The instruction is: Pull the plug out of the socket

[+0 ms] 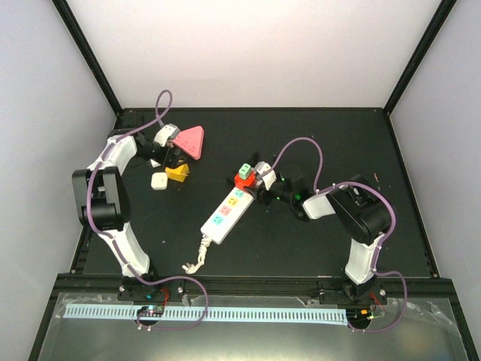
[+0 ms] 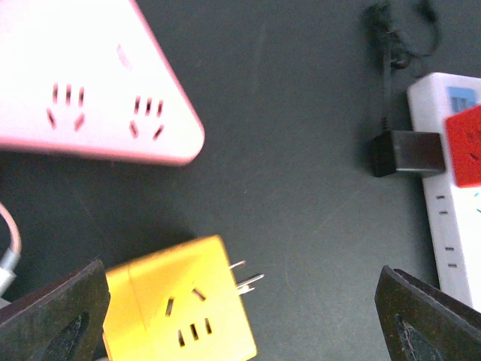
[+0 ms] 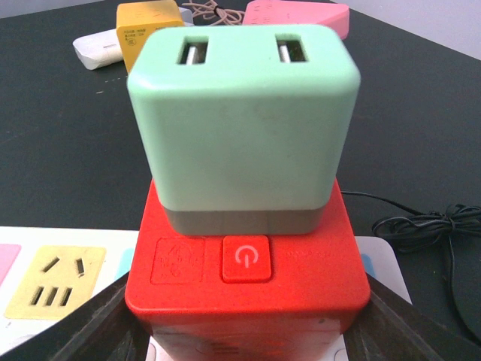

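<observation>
Between the fingers [image 3: 83, 335] of the right gripper [image 3: 248, 331], the red cube plug [image 3: 248, 293] is clamped, seated in the white power strip [image 3: 387, 271]. Fingers [image 2: 52, 323] of the left gripper [image 2: 240, 301] stand wide apart, a yellow adapter [image 2: 176, 308] just beside one.

One sign reads clearly: a power symbol, a ring with a short stroke, on the square button [image 3: 246, 258] on the red cube [image 3: 248, 310]. Left of it is an embossed mark [image 3: 178, 261], too faint to read. The yellow cube [image 3: 146, 16] carries a printed label [image 3: 132, 45], its print too small. The blue label [image 2: 460, 98] on the white power strip [image 2: 443, 226] is just a blur.
</observation>
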